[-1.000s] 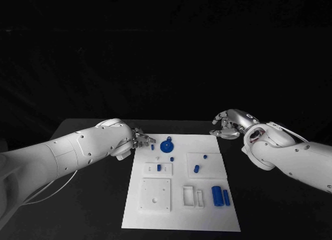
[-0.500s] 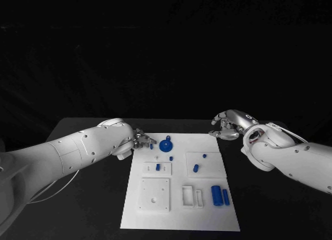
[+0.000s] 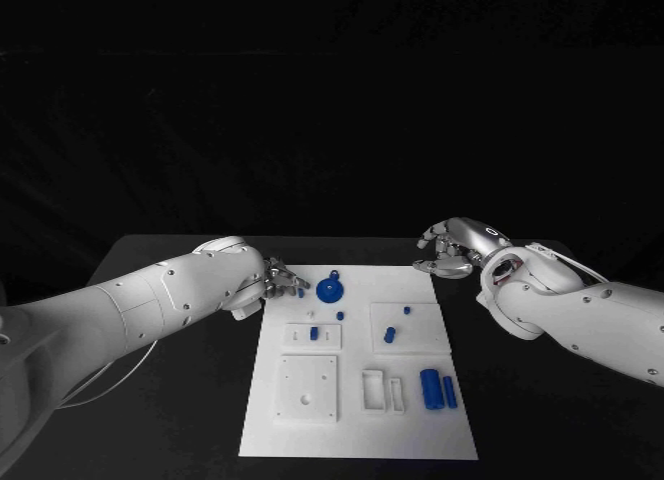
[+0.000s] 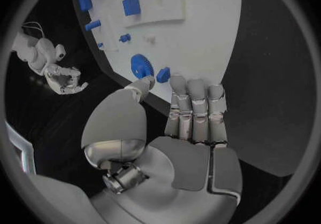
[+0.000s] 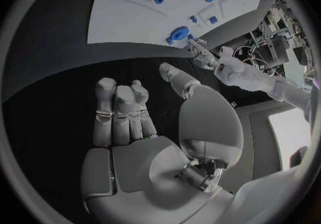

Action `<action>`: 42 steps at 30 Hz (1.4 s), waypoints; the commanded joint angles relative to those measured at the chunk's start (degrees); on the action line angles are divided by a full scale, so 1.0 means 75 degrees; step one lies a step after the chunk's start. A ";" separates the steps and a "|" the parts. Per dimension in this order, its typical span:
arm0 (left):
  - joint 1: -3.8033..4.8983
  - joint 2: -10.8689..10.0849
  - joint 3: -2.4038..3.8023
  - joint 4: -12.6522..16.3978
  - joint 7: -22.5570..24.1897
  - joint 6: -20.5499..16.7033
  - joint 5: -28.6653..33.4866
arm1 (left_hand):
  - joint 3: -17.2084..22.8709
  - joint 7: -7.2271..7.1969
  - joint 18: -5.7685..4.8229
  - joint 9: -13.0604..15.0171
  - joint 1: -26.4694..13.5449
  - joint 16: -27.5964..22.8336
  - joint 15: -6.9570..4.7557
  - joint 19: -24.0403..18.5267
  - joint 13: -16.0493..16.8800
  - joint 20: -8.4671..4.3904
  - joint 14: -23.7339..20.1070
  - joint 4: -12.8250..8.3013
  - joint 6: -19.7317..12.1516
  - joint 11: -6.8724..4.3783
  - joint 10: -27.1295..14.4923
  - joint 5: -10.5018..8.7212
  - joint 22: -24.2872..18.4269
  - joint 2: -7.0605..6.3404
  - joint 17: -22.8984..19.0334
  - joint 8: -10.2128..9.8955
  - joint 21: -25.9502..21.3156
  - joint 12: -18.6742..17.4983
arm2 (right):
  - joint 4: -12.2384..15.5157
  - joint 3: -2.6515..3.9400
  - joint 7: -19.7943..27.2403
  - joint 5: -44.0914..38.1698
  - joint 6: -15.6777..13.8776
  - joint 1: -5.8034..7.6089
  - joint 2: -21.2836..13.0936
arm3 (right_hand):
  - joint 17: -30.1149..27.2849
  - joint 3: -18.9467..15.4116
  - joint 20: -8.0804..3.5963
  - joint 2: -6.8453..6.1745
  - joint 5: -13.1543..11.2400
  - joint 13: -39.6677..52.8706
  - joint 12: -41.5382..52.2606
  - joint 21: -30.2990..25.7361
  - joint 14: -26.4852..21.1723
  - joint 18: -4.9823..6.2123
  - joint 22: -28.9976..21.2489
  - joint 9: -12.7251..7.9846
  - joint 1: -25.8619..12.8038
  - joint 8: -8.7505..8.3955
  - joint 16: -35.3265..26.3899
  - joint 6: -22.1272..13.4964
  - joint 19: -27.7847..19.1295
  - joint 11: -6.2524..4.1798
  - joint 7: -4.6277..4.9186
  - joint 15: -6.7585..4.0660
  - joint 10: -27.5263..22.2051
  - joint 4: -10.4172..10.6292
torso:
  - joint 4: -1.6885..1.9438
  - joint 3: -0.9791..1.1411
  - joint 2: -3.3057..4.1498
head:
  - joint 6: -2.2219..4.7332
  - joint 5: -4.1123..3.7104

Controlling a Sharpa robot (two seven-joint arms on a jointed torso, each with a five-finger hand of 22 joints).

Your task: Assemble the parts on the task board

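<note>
A small blue peg [image 4: 162, 74] at the board's [image 3: 419, 440] far-left edge is being reached for by the left hand [image 4: 175, 107]; pinching it probably comes next. Right hand [image 3: 450, 250] is held empty, fingers loosely curled, off the far-right corner.

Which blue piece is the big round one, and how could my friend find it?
Find the white task board in the middle of the black table. Go to its far end, near the left hand. There lies the round blue disc with a small tab; its neighbours are small pegs and blocks, and no other blue piece is wide, flat and round.

Dim scene against black, the task board [image 3: 361, 370] bright white; wrist views bend straight edges
</note>
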 commanded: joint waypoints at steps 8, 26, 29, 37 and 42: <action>-0.0019 0.0038 -0.0002 -0.0069 0.0159 0.0196 0.0157 | -0.0170 -0.0019 -0.0160 -0.0007 0.0120 -0.0002 -0.0011 -0.0073 0.0014 -0.0994 -0.0052 -0.0085 0.0006 0.0006 -0.0039 -0.0034 0.0026 0.0284 0.0019 0.0025 -0.0065 -0.0035 | 0.0010 0.0003 0.0060 -0.0059 0.0075 0.0000 0.0000 | 0.0009 -0.0044 -0.0014 0.0018 0.0030 -0.0009 0.0027 -0.0047 0.0052 0.0459 0.0085 -0.0006 -0.0063 0.0014 -0.0047 0.0138 0.0023 -0.0007 0.0107 -0.0012 -0.0037 -0.0011 | 0.0003 -0.0008 0.0001 | -0.0023 -0.0017; -0.0065 0.0087 -0.0004 -0.0167 0.0206 0.0295 0.0284 | -0.0294 -0.0022 -0.0169 -0.0009 0.0312 -0.0002 -0.0004 -0.0085 0.0013 -0.0992 -0.0055 -0.0247 0.0023 0.0010 -0.0019 -0.0075 0.0051 0.0492 0.0029 0.0022 -0.0091 -0.0044 | -0.0018 0.0004 0.0062 -0.0060 0.0090 0.0000 0.0045 | 0.0012 -0.0041 -0.0016 0.0021 0.0037 -0.0012 0.0030 -0.0050 0.0055 0.0459 0.0086 -0.0006 -0.0058 0.0018 -0.0049 0.0146 0.0025 -0.0009 0.0105 -0.0014 -0.0035 -0.0009 | 0.0006 0.0000 0.0011 | -0.0048 0.0009; -0.0065 0.0091 -0.0004 -0.0178 0.0215 0.0350 0.0314 | -0.0300 -0.0022 -0.0170 -0.0009 0.0377 -0.0003 0.0000 -0.0088 0.0012 -0.0992 -0.0054 -0.0293 0.0035 0.0009 -0.0008 -0.0074 0.0056 0.0549 0.0030 0.0025 -0.0099 -0.0045 | -0.0018 0.0004 0.0061 -0.0060 0.0090 0.0000 0.0044 | 0.0012 -0.0040 -0.0016 0.0021 0.0038 -0.0013 0.0030 -0.0050 0.0056 0.0459 0.0086 -0.0006 -0.0057 0.0018 -0.0050 0.0147 0.0026 -0.0009 0.0105 -0.0014 -0.0035 -0.0008 | 0.0002 0.0003 0.0009 | -0.0056 0.0018; -0.0068 0.0103 -0.0004 -0.0208 0.0248 0.0445 0.0349 | -0.0267 -0.0013 -0.0204 -0.0016 0.0956 -0.0019 0.0049 -0.0111 -0.0015 -0.0952 -0.0055 -0.1075 0.0092 0.0021 0.0045 -0.0019 0.0106 0.1094 0.0035 0.0023 -0.0143 -0.0094 | -0.0034 0.0004 0.0063 -0.0059 0.0096 0.0000 0.0058 | 0.0013 -0.0039 -0.0017 0.0021 0.0042 -0.0014 0.0031 -0.0052 0.0057 0.0459 0.0087 -0.0005 -0.0056 0.0020 -0.0051 0.0150 0.0027 -0.0009 0.0104 -0.0014 -0.0035 -0.0006 | -0.0004 -0.0001 0.0010 | -0.0073 0.0016; -0.0073 0.0081 -0.0004 -0.0219 0.0256 0.0397 0.0364 | -0.0182 -0.0021 -0.0215 -0.0017 0.1053 -0.0024 0.0064 -0.0100 -0.0026 -0.0936 -0.0043 -0.1427 0.0154 0.0014 0.0078 0.0021 0.0122 0.1328 0.0036 0.0033 -0.0164 -0.0111 | -0.0045 0.0004 0.0065 -0.0058 0.0099 0.0000 0.0071 | 0.0014 -0.0039 -0.0016 0.0021 0.0044 -0.0015 0.0031 -0.0052 0.0057 0.0459 0.0087 -0.0005 -0.0058 0.0021 -0.0052 0.0152 0.0027 -0.0010 0.0104 -0.0014 -0.0034 -0.0004 | 0.0002 0.0000 0.0008 | -0.0095 0.0002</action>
